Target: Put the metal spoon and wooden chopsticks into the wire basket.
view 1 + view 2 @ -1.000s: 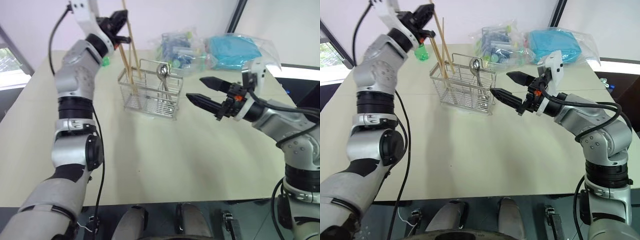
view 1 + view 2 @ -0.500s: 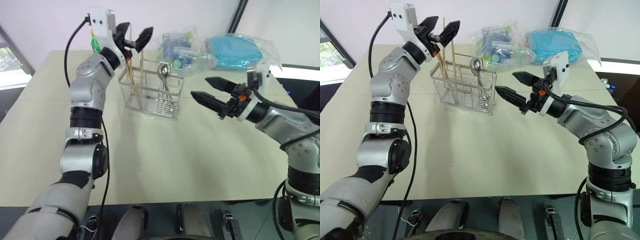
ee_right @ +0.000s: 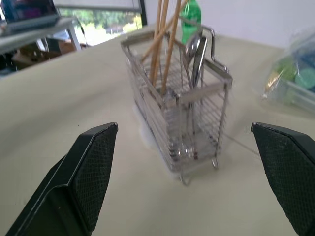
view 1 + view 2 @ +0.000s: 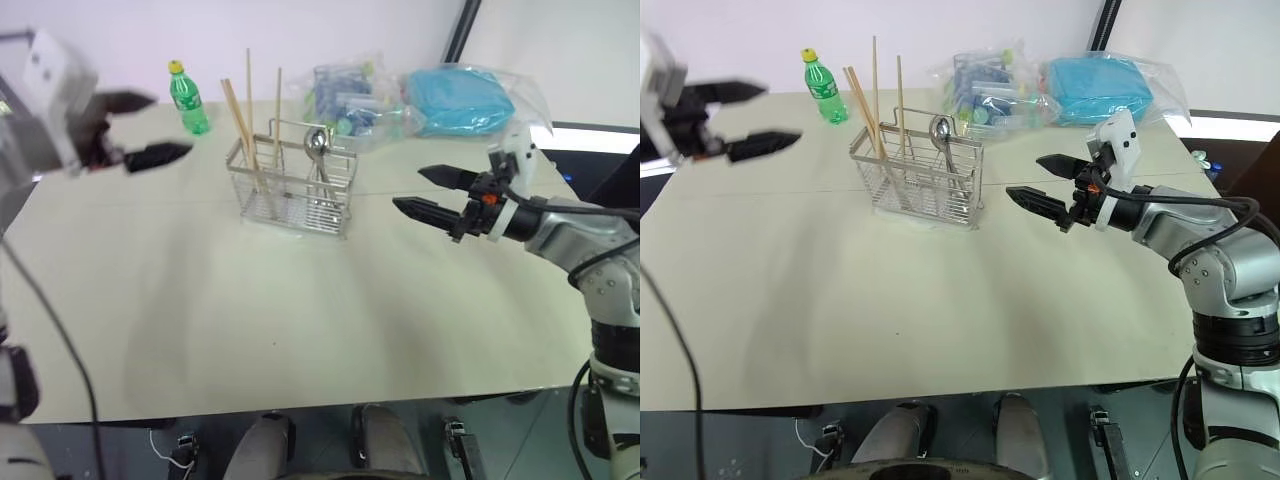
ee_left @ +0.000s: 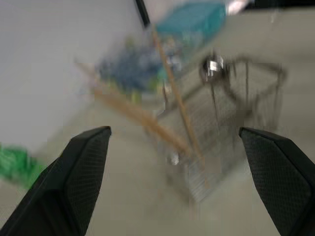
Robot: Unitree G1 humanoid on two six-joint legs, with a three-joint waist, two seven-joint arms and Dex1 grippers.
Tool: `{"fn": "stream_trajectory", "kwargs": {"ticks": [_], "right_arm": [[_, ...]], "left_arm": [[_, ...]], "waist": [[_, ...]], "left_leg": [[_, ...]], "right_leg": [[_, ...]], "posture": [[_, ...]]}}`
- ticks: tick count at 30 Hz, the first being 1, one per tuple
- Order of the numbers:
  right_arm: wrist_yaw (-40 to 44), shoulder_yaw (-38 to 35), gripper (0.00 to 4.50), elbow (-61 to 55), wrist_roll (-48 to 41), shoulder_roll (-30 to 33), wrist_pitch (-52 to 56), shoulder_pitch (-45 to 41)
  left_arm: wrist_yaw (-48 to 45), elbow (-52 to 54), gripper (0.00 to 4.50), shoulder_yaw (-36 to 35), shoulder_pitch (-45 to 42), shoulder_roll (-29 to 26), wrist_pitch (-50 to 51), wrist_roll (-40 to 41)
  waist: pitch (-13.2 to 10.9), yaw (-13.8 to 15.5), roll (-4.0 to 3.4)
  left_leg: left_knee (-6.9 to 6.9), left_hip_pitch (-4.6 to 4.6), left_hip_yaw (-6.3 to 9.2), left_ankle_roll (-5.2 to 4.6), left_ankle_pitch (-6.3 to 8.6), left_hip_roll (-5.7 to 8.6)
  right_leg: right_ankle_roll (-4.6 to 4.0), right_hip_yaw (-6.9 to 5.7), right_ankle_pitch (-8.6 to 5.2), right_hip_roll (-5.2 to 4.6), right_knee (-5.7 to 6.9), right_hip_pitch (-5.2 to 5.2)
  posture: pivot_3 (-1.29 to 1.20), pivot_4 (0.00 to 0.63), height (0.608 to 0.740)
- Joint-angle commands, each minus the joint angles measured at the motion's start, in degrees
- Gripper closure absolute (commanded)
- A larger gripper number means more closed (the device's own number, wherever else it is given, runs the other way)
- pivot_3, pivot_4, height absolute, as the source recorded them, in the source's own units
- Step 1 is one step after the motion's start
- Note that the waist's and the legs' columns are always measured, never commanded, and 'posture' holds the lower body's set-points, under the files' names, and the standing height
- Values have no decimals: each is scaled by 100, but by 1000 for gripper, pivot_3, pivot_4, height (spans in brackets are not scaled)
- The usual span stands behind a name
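Left eye view: the rectangular silver wire basket (image 4: 292, 186) with open grid sides and a raised loop handle stands upright on the pale beige table (image 4: 300, 310). It lies between the two grippers and touches neither. In the end nearer the left gripper (image 4: 140, 128) stand the long pale tan wooden chopsticks (image 4: 250, 130), leaning apart and rising well above the rim. In the end nearer the right gripper (image 4: 432, 193) stands the small shiny metal spoon (image 4: 318, 150), bowl uppermost, handle down inside the wires. The left gripper is blurred; its two black fingers are spread wide with nothing between them. The right gripper points toward the basket, fingers likewise spread wide, holding nothing. Nothing stands between either gripper and the basket.

Right eye view: beyond the left gripper stands a green plastic bottle with a yellow cap (image 4: 822, 87), upright and well apart from the basket. Beyond the basket lie a clear plastic bag of mixed coloured items (image 4: 990, 85) and a clear plastic bag of turquoise cloth (image 4: 1105, 88), touching each other. The contents of the first bag cannot be identified.

Left wrist view: heavily blurred. Basket, chopsticks and spoon bowl are recognisable between the wide-set black fingers (image 5: 74, 182); compartments cannot be told apart.

Right wrist view: the basket stands clear ahead of the wide-set fingers (image 3: 83, 177) on small wire feet. Chopsticks occupy the far compartment, the spoon the near one; the chopstick tops are cut off by the frame edge.
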State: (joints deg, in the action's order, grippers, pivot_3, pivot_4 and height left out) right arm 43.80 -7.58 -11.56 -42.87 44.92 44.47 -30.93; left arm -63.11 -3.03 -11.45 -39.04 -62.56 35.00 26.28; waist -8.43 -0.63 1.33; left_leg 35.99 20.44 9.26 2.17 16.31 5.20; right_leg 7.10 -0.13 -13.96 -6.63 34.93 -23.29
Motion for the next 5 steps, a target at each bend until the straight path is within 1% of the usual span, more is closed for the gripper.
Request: {"fn": "stream_trajectory", "kwargs": {"ticks": [1,5], "right_arm": [[419,54,0,143,183,105,-252,-168],[665,192,0,349,371,28,-371,-299]], "left_arm": [[-152,291,100,-616,397,-387,-101,36],[-115,566,100,-932,1023,-466,-91,81]], "waist": [[-1,42,5],[-2,47,4]], "left_leg": [[1,1,2,-1,1,0],[1,-3,3,-3,2,4]], "right_leg": [[0,-2,0,0,-3,3],[0,-2,0,-8,-8,9]], "posture": [[0,150,721],[0,150,721]]}}
